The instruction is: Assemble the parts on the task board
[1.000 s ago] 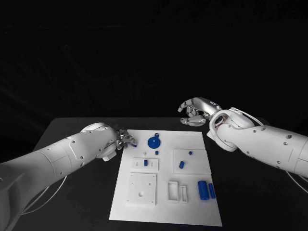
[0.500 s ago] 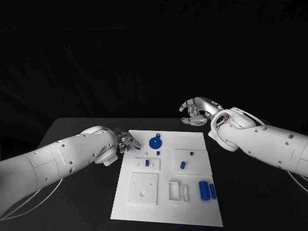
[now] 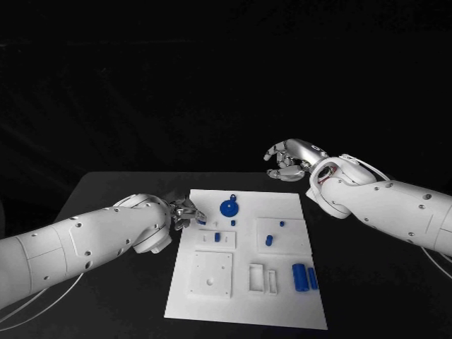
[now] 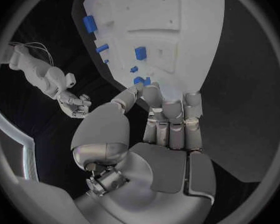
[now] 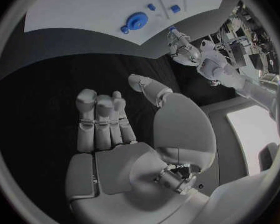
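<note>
L hand (image 3: 186,211) shifted along task board (image 3: 248,296) edge, pinching small blue part (image 4: 142,80), R hand (image 3: 290,160) curled, empty

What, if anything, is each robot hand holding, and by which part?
The left hand pinches a small blue part between thumb and fingertips over the white board's far-left edge; which part of it cannot be told. The right hand holds nothing.

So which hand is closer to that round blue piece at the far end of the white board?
The left hand, at the board's far-left edge beside the round blue piece. The right hand hovers beyond the task board, off its far right corner.
</note>
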Tool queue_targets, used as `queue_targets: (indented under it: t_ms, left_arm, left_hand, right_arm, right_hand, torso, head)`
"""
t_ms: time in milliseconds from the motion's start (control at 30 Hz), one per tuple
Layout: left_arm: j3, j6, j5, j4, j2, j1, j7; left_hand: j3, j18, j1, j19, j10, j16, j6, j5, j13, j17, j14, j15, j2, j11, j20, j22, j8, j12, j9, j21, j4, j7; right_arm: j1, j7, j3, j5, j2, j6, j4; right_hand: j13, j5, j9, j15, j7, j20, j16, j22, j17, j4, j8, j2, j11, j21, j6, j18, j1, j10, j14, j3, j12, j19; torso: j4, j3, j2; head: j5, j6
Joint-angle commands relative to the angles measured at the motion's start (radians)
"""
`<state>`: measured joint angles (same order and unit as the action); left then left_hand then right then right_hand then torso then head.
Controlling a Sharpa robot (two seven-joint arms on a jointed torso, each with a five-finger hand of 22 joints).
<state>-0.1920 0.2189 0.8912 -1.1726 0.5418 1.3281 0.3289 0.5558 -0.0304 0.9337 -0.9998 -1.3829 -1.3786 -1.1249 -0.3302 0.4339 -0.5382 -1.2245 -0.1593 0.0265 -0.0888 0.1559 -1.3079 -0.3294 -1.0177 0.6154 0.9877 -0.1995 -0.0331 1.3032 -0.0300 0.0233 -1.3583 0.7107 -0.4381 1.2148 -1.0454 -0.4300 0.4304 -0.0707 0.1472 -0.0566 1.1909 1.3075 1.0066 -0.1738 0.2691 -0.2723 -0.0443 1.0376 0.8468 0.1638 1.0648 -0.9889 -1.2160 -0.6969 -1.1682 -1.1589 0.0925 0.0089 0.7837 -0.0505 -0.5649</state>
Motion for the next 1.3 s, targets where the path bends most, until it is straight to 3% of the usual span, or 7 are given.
queue_targets:
  t_ms: [33, 367, 467, 633, 867, 1300]
  left_arm:
    - [-0.011, 0.07, 0.045, -0.026, 0.007, 0.0, 0.008]
    - [-0.048, 0.074, 0.098, -0.058, 0.014, -0.006, 0.016]
    - [-0.048, 0.077, 0.11, -0.057, 0.009, -0.017, 0.016]
    - [-0.048, 0.078, 0.137, -0.053, 0.002, -0.026, 0.014]
    - [-0.048, 0.081, 0.159, -0.038, -0.011, -0.041, 0.009]
    - [-0.048, 0.063, 0.186, -0.026, -0.016, -0.045, 0.014]
  left_hand:
    - [0.043, -0.011, -0.007, -0.009, -0.029, -0.009, -0.071, -0.011, 0.003, -0.002, -0.035, -0.045, -0.006, -0.036, 0.119, -0.021, -0.104, -0.01, 0.175, 0.007, -0.046, 0.048]
    - [0.046, -0.015, -0.016, -0.015, -0.028, -0.023, -0.091, -0.051, 0.01, -0.006, -0.042, -0.048, 0.0, -0.046, 0.121, -0.021, -0.127, -0.031, 0.197, 0.021, -0.048, 0.059]
    - [0.047, -0.017, -0.018, -0.016, -0.027, -0.027, -0.091, -0.069, 0.012, -0.008, -0.044, -0.049, 0.0, -0.047, 0.121, -0.021, -0.131, -0.037, 0.202, 0.025, -0.051, 0.06]
    - [0.048, -0.017, -0.019, -0.017, -0.026, -0.029, -0.091, -0.074, 0.012, -0.008, -0.044, -0.049, -0.001, -0.048, 0.121, -0.021, -0.133, -0.039, 0.204, 0.027, -0.052, 0.061]
    - [0.048, -0.018, -0.02, -0.017, -0.026, -0.031, -0.091, -0.08, 0.013, -0.008, -0.044, -0.049, -0.001, -0.048, 0.121, -0.021, -0.134, -0.042, 0.206, 0.028, -0.053, 0.061]
    - [0.049, -0.019, -0.021, -0.018, -0.026, -0.033, -0.092, -0.085, 0.014, -0.009, -0.045, -0.049, -0.002, -0.049, 0.121, -0.021, -0.137, -0.045, 0.208, 0.03, -0.054, 0.062]
  right_arm:
    - [0.0, 0.008, 0.0, 0.0, 0.001, 0.003, 0.004]
    - [-0.001, 0.008, 0.0, 0.0, 0.003, 0.003, 0.008]
    - [-0.001, 0.008, 0.0, 0.0, 0.003, 0.003, 0.009]
    - [-0.001, 0.009, 0.0, 0.0, 0.002, 0.004, 0.008]
    - [-0.002, 0.009, 0.0, 0.0, 0.001, 0.003, 0.008]
    - [-0.002, 0.009, 0.0, 0.001, 0.002, 0.005, 0.008]
  right_hand:
    - [0.001, -0.005, -0.001, 0.006, 0.011, -0.001, -0.003, 0.017, -0.002, 0.003, 0.004, -0.002, -0.001, -0.004, 0.003, 0.098, -0.009, 0.008, 0.0, 0.001, -0.005, -0.009]
    - [0.002, -0.008, -0.001, 0.006, 0.011, -0.001, -0.003, 0.017, -0.002, 0.003, 0.004, -0.001, -0.001, -0.004, 0.002, 0.098, -0.009, 0.008, 0.0, 0.001, -0.006, -0.008]
    - [0.002, -0.008, -0.001, 0.006, 0.011, -0.001, -0.003, 0.017, -0.002, 0.003, 0.004, -0.001, -0.001, -0.004, 0.002, 0.098, -0.009, 0.008, 0.0, 0.001, -0.006, -0.008]
    - [0.002, -0.01, -0.001, 0.006, 0.011, -0.001, -0.003, 0.017, -0.002, 0.003, 0.004, -0.001, -0.001, -0.004, 0.002, 0.098, -0.009, 0.009, 0.0, 0.001, -0.006, -0.008]
    - [0.002, -0.011, -0.001, 0.006, 0.011, -0.001, -0.003, 0.017, -0.002, 0.003, 0.004, -0.001, -0.001, -0.004, 0.002, 0.098, -0.01, 0.009, 0.0, 0.001, -0.006, -0.009]
    - [0.002, -0.013, -0.001, 0.006, 0.011, -0.001, -0.003, 0.017, -0.002, 0.003, 0.004, -0.001, -0.001, -0.004, 0.002, 0.098, -0.01, 0.009, 0.0, 0.001, -0.006, -0.009]
  torso:
    - [0.0007, 0.0008, 0.0]
    - [0.0, -0.0004, 0.001]
    - [-0.0008, 0.0002, 0.002]
    - [-0.0015, -0.0008, 0.002]
    - [-0.0028, 0.0009, 0.003]
    - [-0.0022, 0.0014, 0.002]
  head:
    - [0.001, -0.002]
    - [0.006, -0.007]
    - [0.008, -0.007]
    - [0.008, -0.01]
    - [0.008, -0.01]
    - [0.007, -0.015]
